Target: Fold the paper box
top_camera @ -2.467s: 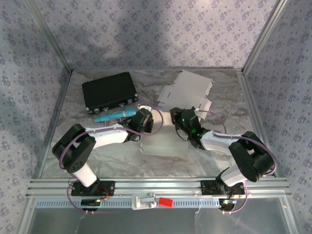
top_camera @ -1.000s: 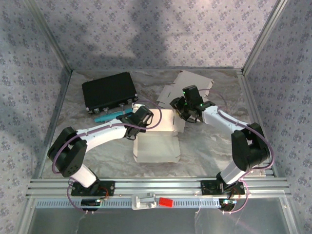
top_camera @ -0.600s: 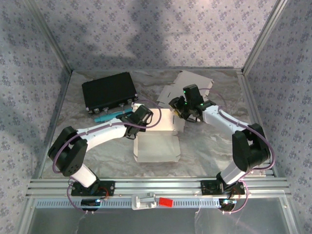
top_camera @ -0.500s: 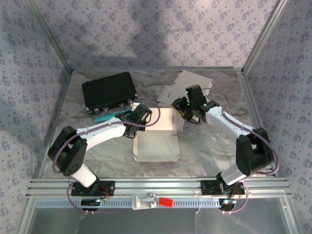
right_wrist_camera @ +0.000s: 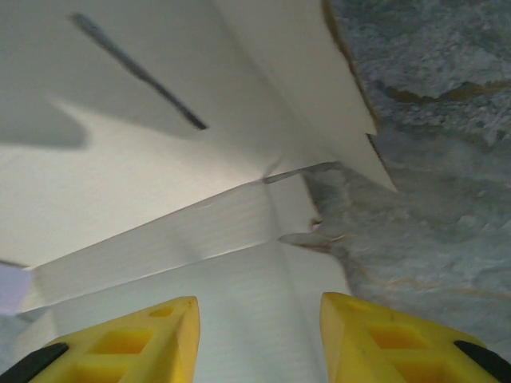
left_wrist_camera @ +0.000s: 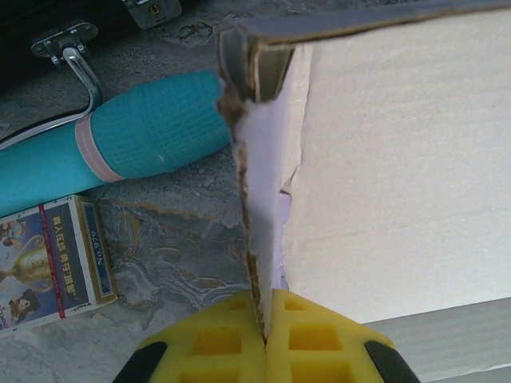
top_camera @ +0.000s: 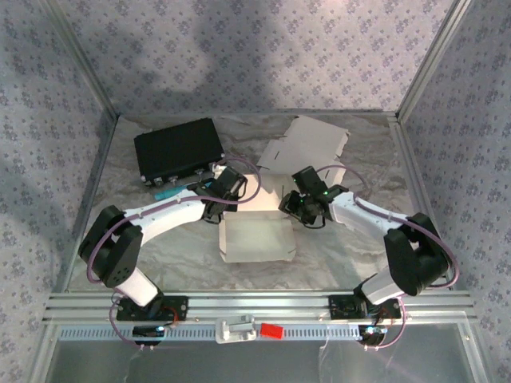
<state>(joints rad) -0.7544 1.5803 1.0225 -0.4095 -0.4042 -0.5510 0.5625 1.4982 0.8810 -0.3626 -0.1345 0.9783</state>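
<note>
The white paper box (top_camera: 255, 239) lies half formed in the middle of the table, its walls partly raised. My left gripper (top_camera: 217, 203) is at the box's back left corner. In the left wrist view it (left_wrist_camera: 265, 339) is shut on the thin upright edge of a box wall (left_wrist_camera: 399, 159). My right gripper (top_camera: 295, 206) is at the box's back right corner. In the right wrist view it (right_wrist_camera: 259, 327) stands open above a white box panel (right_wrist_camera: 160, 96) and its creased flap, with nothing pinched between the yellow fingers.
A second, flat white cardboard blank (top_camera: 307, 140) lies at the back. A black case (top_camera: 180, 149) sits at the back left, with a thick teal cylinder (left_wrist_camera: 152, 136) and a small card packet (left_wrist_camera: 56, 255) just in front of it. Metal frame rails border the table.
The right gripper has moved nearer and lower, from behind the box's rear panel to its right back corner. The left gripper stays clamped on the wall and has shifted slightly.
</note>
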